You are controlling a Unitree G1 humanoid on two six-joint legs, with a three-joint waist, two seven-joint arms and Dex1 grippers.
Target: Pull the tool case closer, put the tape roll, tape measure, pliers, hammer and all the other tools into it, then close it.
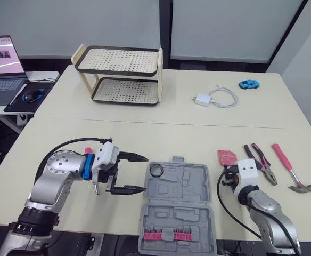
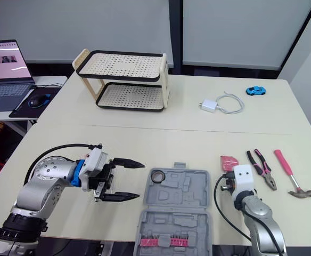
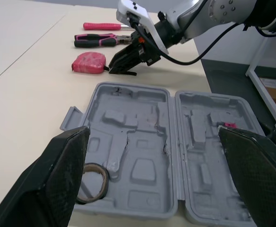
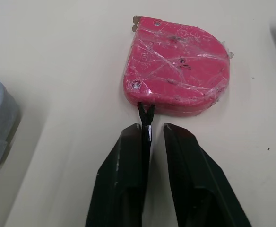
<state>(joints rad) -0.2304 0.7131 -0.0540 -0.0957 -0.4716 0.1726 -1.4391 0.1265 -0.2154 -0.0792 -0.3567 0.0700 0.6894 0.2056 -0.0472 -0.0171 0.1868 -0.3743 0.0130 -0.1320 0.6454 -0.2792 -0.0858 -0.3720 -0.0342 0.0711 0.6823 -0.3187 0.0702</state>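
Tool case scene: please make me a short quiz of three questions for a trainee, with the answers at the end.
1. True or false: the tape roll lies inside the open tool case.
2. Fill in one word: the left gripper, beside the case, is ___.
3. Where is the hammer? A. in the tool case; B. on the table, to the right of the pliers; C. in the left gripper.
Key: 1 true; 2 open; 3 B.
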